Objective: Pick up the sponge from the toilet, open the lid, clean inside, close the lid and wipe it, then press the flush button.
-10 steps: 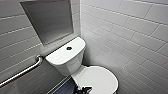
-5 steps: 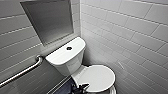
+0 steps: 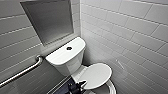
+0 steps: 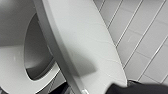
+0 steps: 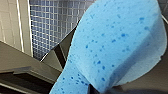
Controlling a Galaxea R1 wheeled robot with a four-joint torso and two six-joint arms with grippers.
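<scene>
While the lid (image 3: 97, 74) stands tilted partway up off the bowl of the toilet (image 3: 65, 62), the left gripper (image 3: 78, 86) sits at the lid's near edge; how far it is open cannot be told. The right gripper (image 5: 100, 90) is closed on the blue sponge (image 5: 112, 42), held clear of a grid of small tiles (image 5: 47, 27) behind it. The flush button (image 3: 69, 48) sits in the middle of the tank top.
</scene>
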